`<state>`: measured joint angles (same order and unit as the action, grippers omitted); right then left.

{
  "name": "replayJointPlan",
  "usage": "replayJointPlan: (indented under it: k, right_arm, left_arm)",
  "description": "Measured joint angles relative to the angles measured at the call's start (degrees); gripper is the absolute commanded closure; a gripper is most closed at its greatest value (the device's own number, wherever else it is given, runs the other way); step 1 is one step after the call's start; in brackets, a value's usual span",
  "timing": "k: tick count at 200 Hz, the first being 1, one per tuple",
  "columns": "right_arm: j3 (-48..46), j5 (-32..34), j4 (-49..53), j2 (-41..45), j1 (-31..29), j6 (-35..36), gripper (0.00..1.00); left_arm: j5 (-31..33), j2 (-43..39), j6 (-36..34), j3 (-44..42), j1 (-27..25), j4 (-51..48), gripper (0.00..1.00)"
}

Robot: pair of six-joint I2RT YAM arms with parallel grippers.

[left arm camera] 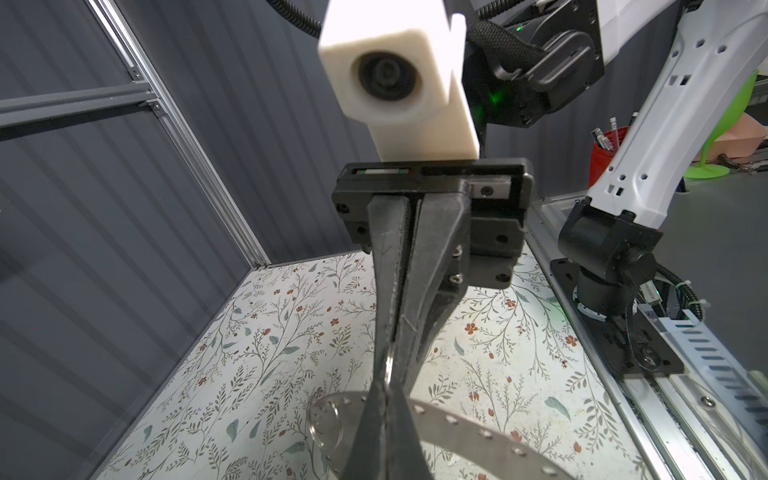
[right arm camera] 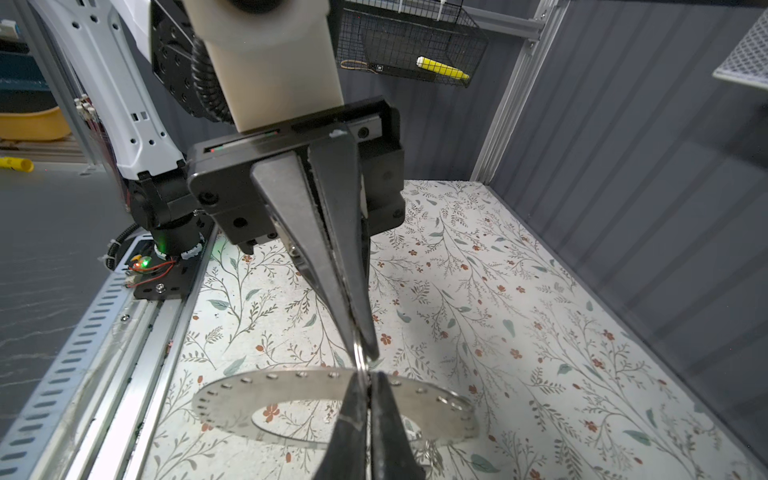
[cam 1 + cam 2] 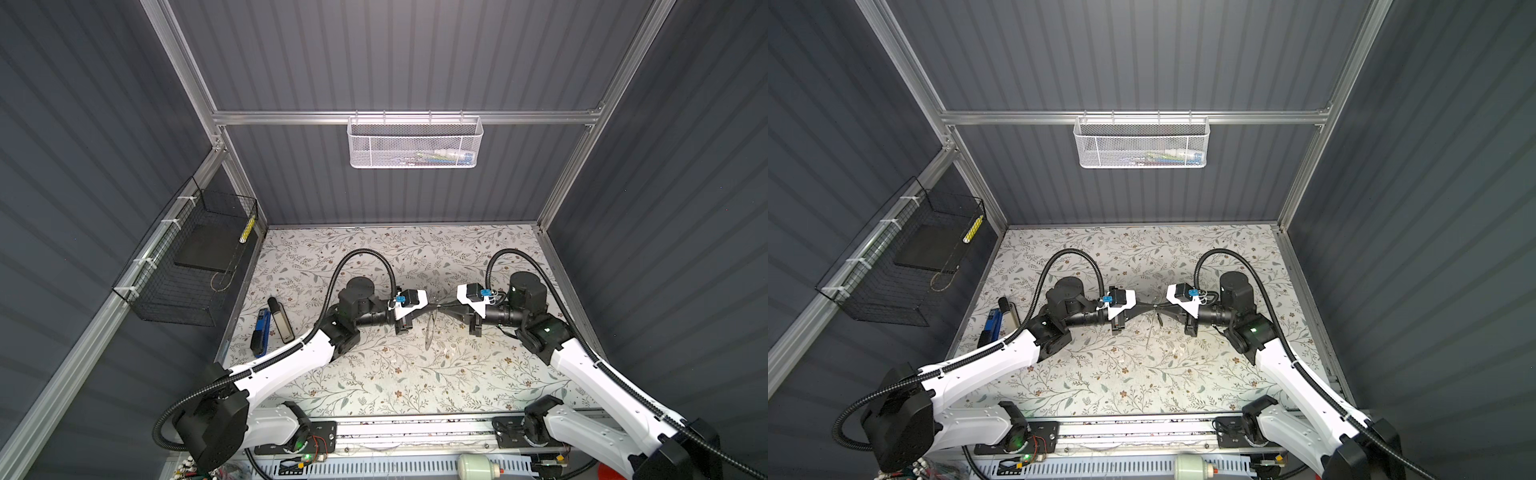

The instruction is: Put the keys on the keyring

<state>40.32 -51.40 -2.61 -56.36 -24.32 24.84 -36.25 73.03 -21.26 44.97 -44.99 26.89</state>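
My two grippers meet tip to tip above the middle of the floral table. The keyring (image 3: 429,332) (image 3: 1151,332), a flat grey metal plate with a big central hole and small rim holes, hangs edge-on below them in both top views. My left gripper (image 1: 386,397) (image 3: 432,308) is shut on the keyring's (image 1: 457,424) rim. My right gripper (image 2: 368,380) (image 3: 444,308) is shut too, pinching a small wire loop (image 1: 390,363) at that same spot on the rim. A second wire loop (image 1: 325,419) hangs free on the plate (image 2: 249,399). The keys show in no view.
A blue stapler-like tool (image 3: 261,336) and a dark oblong device (image 3: 280,320) lie at the table's left edge. A black wire basket (image 3: 195,257) hangs on the left wall and a white mesh basket (image 3: 415,141) on the back rail. The arms' base rail (image 3: 415,428) runs along the front.
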Motion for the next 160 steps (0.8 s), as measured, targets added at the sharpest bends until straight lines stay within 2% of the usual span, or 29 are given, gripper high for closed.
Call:
replayJointPlan:
  k: [14, 28, 41, 55, 113, 160]
  right_arm:
    - [0.0, 0.28, 0.24, 0.07, 0.0, 0.76, 1.0]
    - [0.0, 0.94, 1.01, 0.31, -0.04, 2.12, 1.0]
    - [0.24, 2.21, 3.06, 0.68, -0.17, 3.76, 1.0]
    - [1.05, 3.96, 6.19, 0.79, -0.17, 5.7, 1.0]
    - [10.36, 8.72, 21.29, -2.45, -0.22, 11.67, 1.0]
    - [13.53, 9.57, 28.46, -4.87, -0.66, 13.86, 1.0]
  left_arm:
    - [0.02, 0.0, -0.28, 0.26, 0.0, -0.68, 0.99]
    - [0.24, 0.0, -1.4, 0.92, 0.0, -2.38, 0.85]
    - [0.98, 0.0, -3.89, 2.82, 0.0, -6.56, 0.67]
    - [2.84, 0.0, -7.96, 6.29, 0.0, -12.44, 0.59]
    - [9.11, -0.2, -21.05, 14.14, -0.13, -29.16, 0.58]
    - [11.26, 1.09, -25.38, 16.37, -1.42, -33.66, 0.58]
